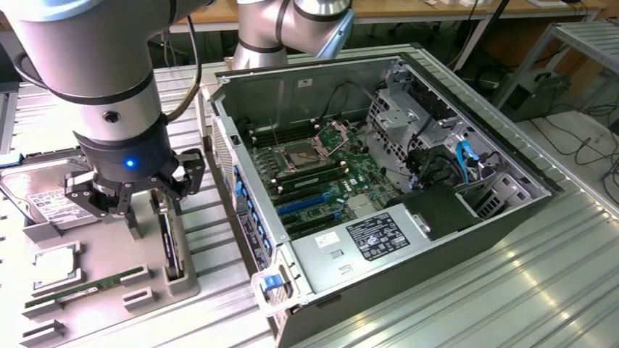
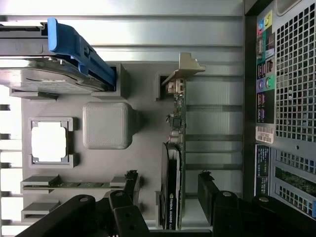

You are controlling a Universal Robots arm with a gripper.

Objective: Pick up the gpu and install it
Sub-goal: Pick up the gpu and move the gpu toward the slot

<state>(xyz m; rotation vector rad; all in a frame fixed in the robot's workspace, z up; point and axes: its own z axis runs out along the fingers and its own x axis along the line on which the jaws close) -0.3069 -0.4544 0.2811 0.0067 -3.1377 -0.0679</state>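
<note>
The gpu (image 1: 173,246) stands on its edge in a slot of the grey parts tray (image 1: 101,243), at the exterior view's left beside the open computer case (image 1: 387,181). In the wrist view the gpu (image 2: 174,163) is a thin green card with a black cooler, and its silver bracket (image 2: 186,66) is at the far end. My gripper (image 1: 147,221) hovers just above the card. It is open, with one dark finger on each side of the card (image 2: 169,186), and nothing is held.
The tray also holds a hard drive (image 1: 51,199) with a blue caddy (image 2: 74,47), a CPU (image 2: 48,140) and a RAM stick (image 2: 74,184). The case's rear panel (image 2: 289,84) is close beside the tray. Blue expansion slots (image 1: 304,201) show on the motherboard.
</note>
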